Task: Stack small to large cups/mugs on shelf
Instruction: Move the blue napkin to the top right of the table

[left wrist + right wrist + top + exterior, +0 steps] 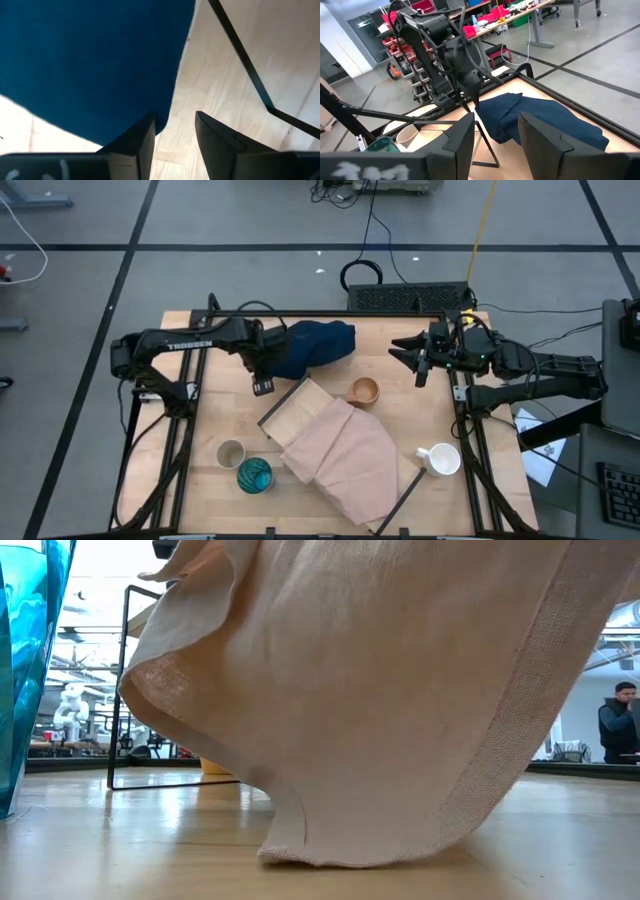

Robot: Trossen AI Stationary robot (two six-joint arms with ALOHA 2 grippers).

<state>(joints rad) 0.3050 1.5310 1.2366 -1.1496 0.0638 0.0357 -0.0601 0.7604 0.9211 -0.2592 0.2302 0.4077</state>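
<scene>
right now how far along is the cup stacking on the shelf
Nothing looks stacked: the shelf is mostly under the pink cloth. Nothing is in hand; the left gripper and right gripper hold nothing. Left: the tan cup, white mug, beige-grey cup and teal cup sit loose on the table.

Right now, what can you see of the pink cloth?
The pink cloth is a pale, woven, linen-like sheet with a stitched hem, creased and draped diagonally over most of the shelf, whose far-left end shows bare. Its near edge spills onto the table. In the low view it hangs in folds, its hem on the tabletop. Neither gripper touches it.
</scene>
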